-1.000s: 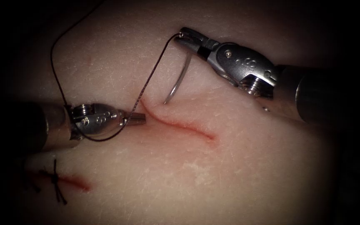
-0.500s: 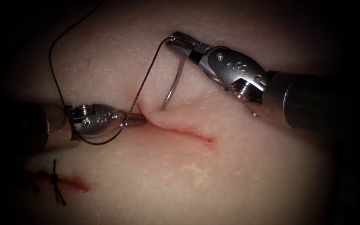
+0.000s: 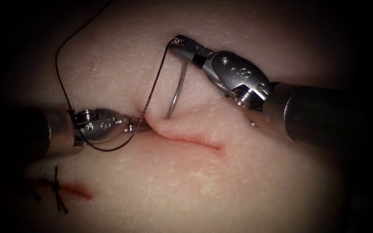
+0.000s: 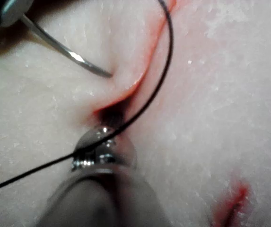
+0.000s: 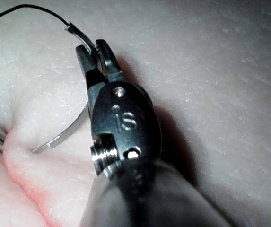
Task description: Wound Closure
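Since a second ago, the right tool (image 3: 182, 46) has carried the needle (image 3: 177, 92) left, its jaws clamped near the thread end, tip touching the tissue (image 3: 238, 181) just beyond the cut (image 3: 186, 139). Left tool (image 3: 141, 125) presses into the cut's left end; jaws hidden. Thread (image 3: 61, 82) loops left.

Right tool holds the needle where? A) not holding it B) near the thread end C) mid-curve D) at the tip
B: the right tool is shut on the needle near its thread end, while the tip rests at the tissue by the cut.
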{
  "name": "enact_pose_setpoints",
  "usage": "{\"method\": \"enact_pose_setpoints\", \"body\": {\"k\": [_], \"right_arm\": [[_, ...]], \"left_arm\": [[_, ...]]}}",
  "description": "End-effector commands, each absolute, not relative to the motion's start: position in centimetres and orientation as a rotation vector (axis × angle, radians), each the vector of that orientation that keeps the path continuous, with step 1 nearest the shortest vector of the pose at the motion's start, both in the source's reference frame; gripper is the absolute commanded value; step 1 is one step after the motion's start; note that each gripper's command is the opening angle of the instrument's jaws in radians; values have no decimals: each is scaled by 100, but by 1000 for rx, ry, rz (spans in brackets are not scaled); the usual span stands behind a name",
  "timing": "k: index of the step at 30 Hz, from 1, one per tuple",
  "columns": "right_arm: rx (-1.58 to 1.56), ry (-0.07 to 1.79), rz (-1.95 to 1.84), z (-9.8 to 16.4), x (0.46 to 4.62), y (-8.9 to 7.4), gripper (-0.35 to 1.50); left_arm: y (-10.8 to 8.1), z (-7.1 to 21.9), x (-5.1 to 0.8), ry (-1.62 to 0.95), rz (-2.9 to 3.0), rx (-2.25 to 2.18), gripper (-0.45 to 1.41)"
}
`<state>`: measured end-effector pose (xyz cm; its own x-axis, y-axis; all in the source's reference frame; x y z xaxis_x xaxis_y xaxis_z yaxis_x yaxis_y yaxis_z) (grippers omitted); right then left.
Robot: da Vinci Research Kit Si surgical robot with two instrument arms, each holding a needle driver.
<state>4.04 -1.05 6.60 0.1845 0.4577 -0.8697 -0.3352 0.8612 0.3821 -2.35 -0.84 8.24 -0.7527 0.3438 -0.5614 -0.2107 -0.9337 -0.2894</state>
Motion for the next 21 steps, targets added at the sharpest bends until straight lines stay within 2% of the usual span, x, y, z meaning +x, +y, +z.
{"method": "enact_pose_setpoints", "body": {"k": [1, 21], "right_arm": [[115, 1263, 567, 665, 413, -112, -35], [165, 1257, 625, 659, 416, -128, -35]], "left_arm": [[-91, 833, -240, -305, 2674, -916, -42], [-90, 833, -244, -302, 2671, -913, -42]]}}
